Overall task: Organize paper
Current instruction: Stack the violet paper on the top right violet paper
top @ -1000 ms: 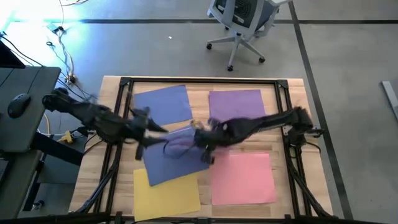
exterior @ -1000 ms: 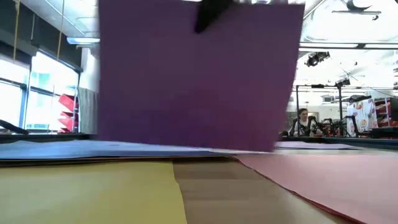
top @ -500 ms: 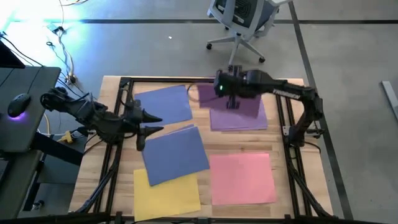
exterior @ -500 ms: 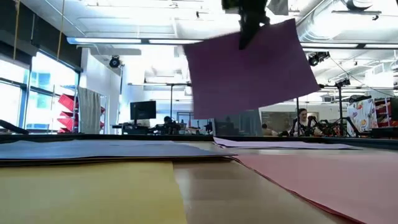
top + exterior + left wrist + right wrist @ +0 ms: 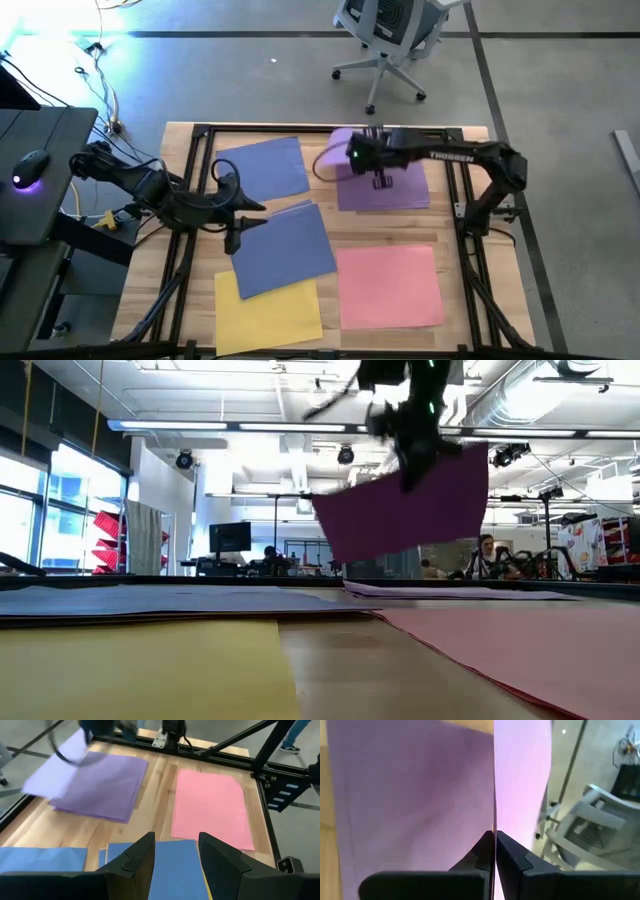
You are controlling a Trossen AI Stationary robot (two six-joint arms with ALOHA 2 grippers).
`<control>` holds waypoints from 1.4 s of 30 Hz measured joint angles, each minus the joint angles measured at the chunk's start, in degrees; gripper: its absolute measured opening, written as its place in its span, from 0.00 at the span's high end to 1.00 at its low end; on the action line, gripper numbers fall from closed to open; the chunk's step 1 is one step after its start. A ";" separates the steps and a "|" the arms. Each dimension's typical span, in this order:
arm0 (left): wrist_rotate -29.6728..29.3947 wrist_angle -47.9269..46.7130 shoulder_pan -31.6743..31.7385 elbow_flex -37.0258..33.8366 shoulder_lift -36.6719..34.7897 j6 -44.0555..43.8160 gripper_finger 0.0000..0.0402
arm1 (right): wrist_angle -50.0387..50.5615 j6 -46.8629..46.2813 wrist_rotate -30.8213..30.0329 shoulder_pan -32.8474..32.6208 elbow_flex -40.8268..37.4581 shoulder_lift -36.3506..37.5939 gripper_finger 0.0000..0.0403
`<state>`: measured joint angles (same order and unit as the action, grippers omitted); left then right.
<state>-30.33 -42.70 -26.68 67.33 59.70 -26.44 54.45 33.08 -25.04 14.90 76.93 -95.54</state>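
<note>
Pinching a purple sheet [image 5: 405, 505], the right hand [image 5: 381, 182] hovers over the purple stack [image 5: 385, 185].

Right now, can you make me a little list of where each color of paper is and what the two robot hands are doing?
purple sheet in the air: pinched by the right gripper, hanging above the purple pile
purple pile: flat, far right part of the table
blue sheets: one flat at far left, another slanted in the middle
yellow sheet: near left, partly under the slanted blue one
pink sheet: near right, flat
left gripper: open, holding nothing, over the slanted blue sheet
</note>
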 joint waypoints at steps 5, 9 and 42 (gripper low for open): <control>-0.19 0.01 0.00 0.00 0.37 -1.94 0.67 | -9.29 1.85 1.50 -2.36 -14.81 2.92 1.00; -0.28 0.05 -0.02 0.00 0.79 -2.42 0.67 | -12.74 1.54 4.08 -2.35 -21.85 4.37 1.00; 0.36 -0.70 0.04 0.00 1.26 -6.58 0.67 | -15.17 11.13 16.58 7.17 -26.24 8.97 0.76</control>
<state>-29.97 -43.40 -26.63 67.33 60.97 -33.02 39.28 44.21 -8.46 22.07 50.70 -86.56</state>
